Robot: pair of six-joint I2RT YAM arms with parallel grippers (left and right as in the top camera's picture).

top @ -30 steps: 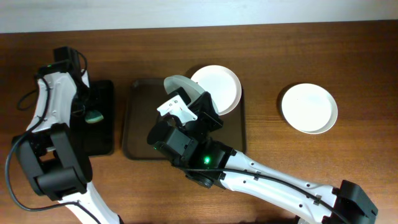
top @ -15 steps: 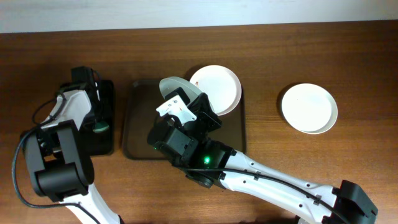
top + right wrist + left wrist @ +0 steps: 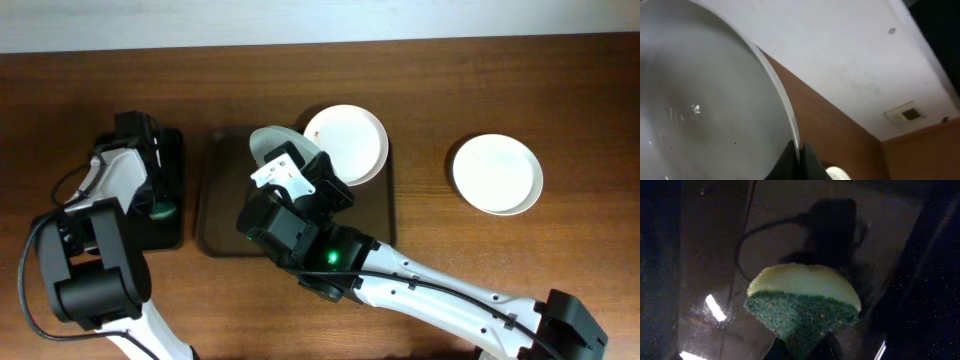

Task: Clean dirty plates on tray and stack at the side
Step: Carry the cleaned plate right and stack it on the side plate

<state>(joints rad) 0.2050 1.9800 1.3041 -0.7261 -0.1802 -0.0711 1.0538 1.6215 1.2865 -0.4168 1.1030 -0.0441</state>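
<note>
My right gripper (image 3: 292, 160) is shut on the rim of a white plate (image 3: 266, 141) and holds it tilted on edge above the dark-brown tray (image 3: 217, 205). In the right wrist view the fingers (image 3: 799, 156) pinch the rim, and the plate's face (image 3: 700, 100) shows a few tiny specks. A second plate (image 3: 352, 140) lies at the tray's back right corner. A third plate (image 3: 497, 174) lies on the table at the right. My left gripper (image 3: 156, 198) is shut on a yellow and green sponge (image 3: 802, 300) over the narrow black tray (image 3: 172, 150).
The black tray (image 3: 705, 255) under the sponge has a wet, glossy bottom. The right arm's white body (image 3: 420, 290) crosses the front of the table from the lower right. A cable (image 3: 45, 160) loops at the far left.
My left gripper has carried the sponge from the back of the black tray toward its front. The plate held by the right gripper has tipped slightly further to the left.
</note>
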